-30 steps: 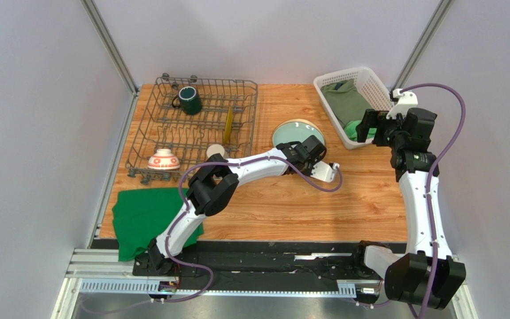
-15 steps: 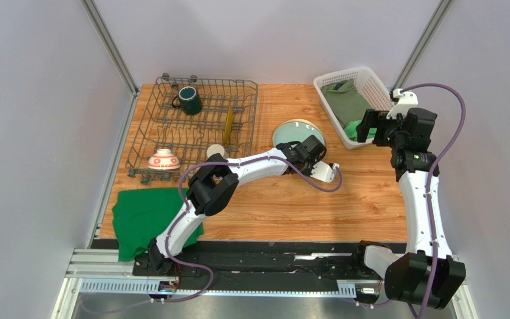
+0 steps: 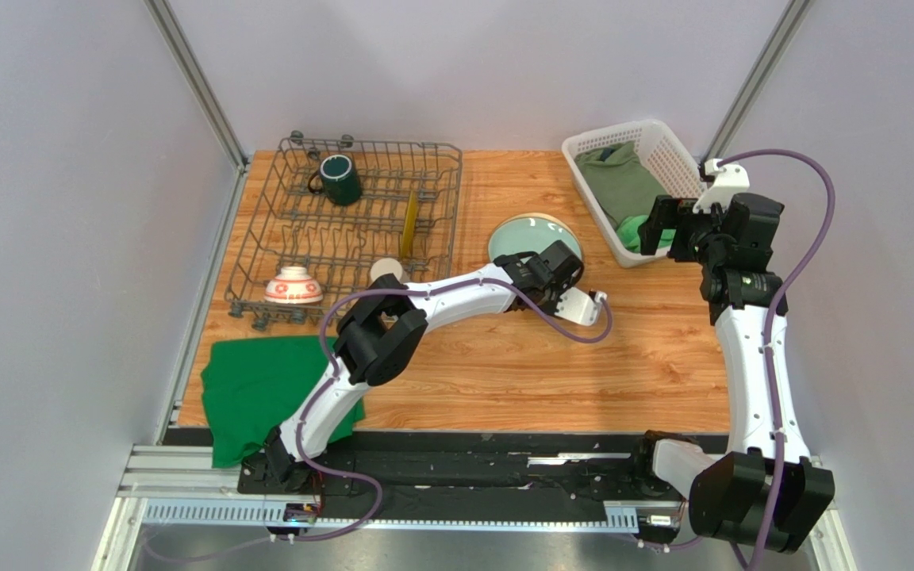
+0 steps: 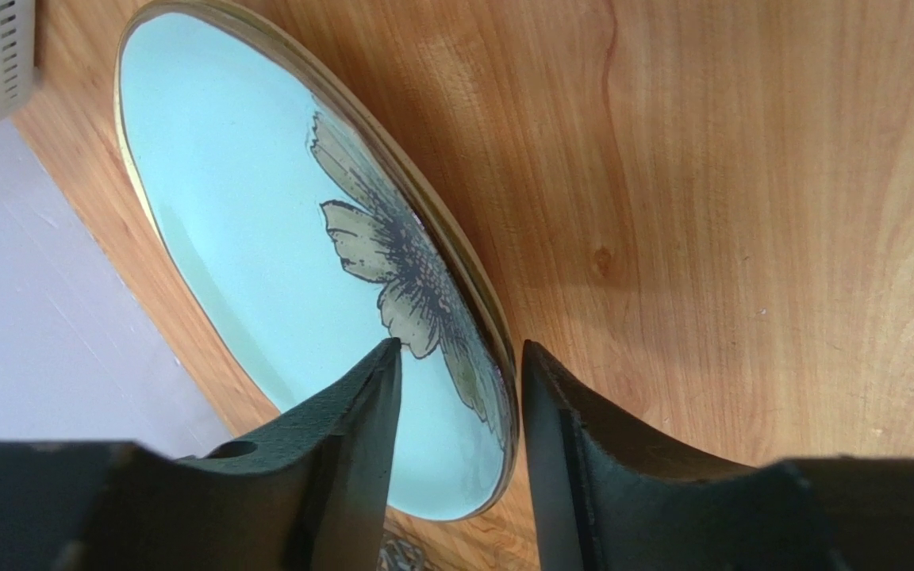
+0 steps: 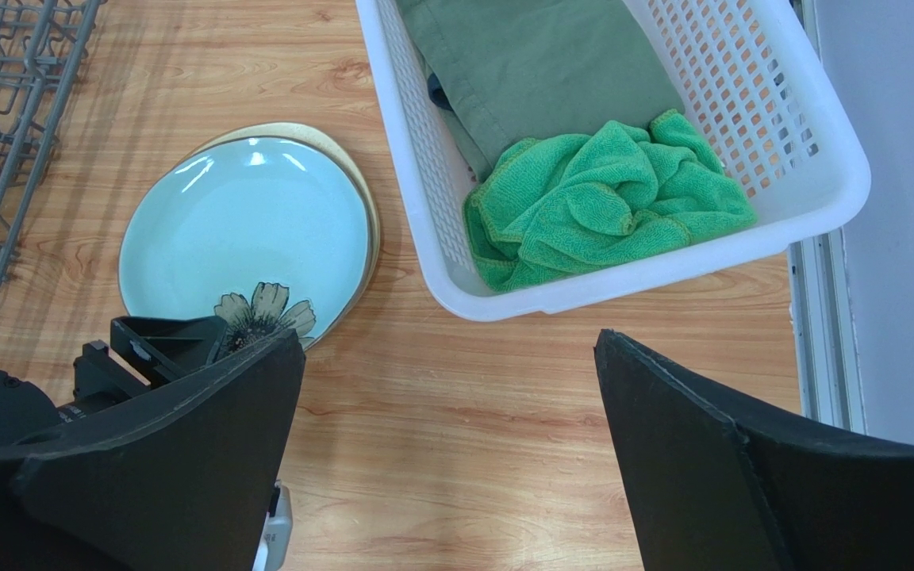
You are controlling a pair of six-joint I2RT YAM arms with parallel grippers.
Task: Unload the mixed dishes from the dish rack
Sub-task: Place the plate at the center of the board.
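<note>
Two of the mixed dishes are out: the pale teal plate lies flat on a beige-rimmed plate on the table, right of the dish rack. You still have the dark green mug, yellow patterned plate, small red-and-white patterned bowl and beige handleless cup racked. The left gripper straddles the plate's near rim with its jaws apart, not pinching. The right gripper gapes wide and empty by the basket.

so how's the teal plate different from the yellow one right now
The pale teal plate lies flat on a beige-rimmed plate on the table, outside the dish rack; the yellow patterned plate stands on edge among the rack's tines. The left gripper straddles the teal plate's rim; no gripper is at the yellow plate. The teal plate shows a flower motif; the yellow plate's face is hidden, seen edge-on.
</note>
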